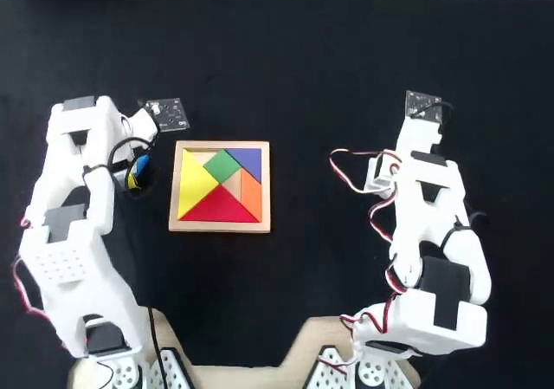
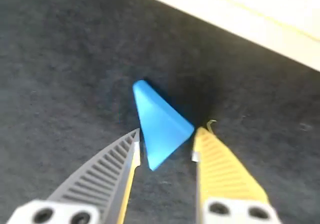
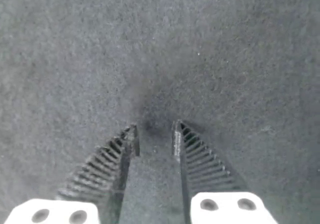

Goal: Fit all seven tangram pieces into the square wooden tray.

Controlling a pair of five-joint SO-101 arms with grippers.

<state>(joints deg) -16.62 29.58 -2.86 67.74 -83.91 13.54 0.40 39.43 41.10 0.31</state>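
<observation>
High view: a black cloth surface point(image 1: 303, 77) fills the frame. A pale strip with cables lies along its far edge, and a light wooden board point(image 1: 303, 354) sits under the arm bases. The square wooden tray point(image 1: 219, 227) lies left of centre and holds yellow point(image 1: 195, 185), red point(image 1: 221, 205), green point(image 1: 227, 164), dark blue point(image 1: 248, 158) and orange point(image 1: 251, 190) pieces. I cannot tell whether its pale far-left corner is a piece or bare wood.

The left tool point(image 2: 166, 136) is just left of the tray, closing on a blue triangle point(image 2: 160, 121), with a tip on each side. The tray's pale rim lies on the cloth there.

The right tool point(image 3: 155, 134) is well right of the tray over bare cloth, its tips slightly apart with nothing between them.
</observation>
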